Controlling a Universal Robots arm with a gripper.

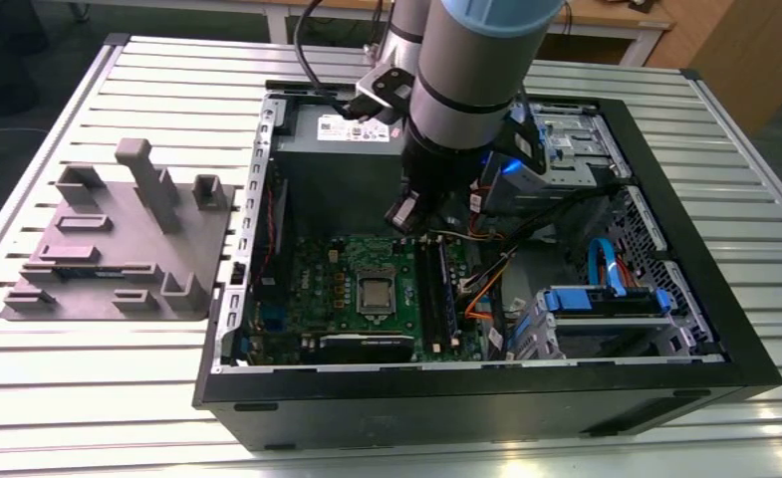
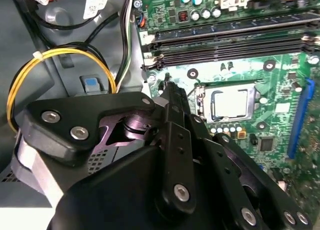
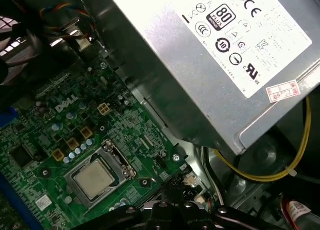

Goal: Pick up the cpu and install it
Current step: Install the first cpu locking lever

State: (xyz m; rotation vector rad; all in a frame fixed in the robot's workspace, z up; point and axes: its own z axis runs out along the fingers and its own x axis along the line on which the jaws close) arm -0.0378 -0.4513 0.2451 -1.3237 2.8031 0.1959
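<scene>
The cpu [image 1: 375,293] [image 2: 230,102] [image 3: 94,179], a small square chip with a silver-grey top, lies flat inside the socket frame of the green motherboard [image 1: 314,289] [image 3: 55,135]. My gripper [image 1: 408,221] [image 2: 170,87] [image 3: 176,186] hangs above the board's far edge, between the socket and the grey power supply [image 1: 344,129] [image 3: 215,55]. Its black fingers meet at the tip and are shut with nothing between them. A gap separates the gripper from the cpu.
The open black computer case [image 1: 470,393] rests on a slatted white table. Memory sticks [image 2: 230,37] run beside the socket. Yellow cables [image 2: 30,75] loop near the power supply. A blue drive cage [image 1: 604,299] fills the exterior view's right; a grey fixture block [image 1: 119,239] stands on its left.
</scene>
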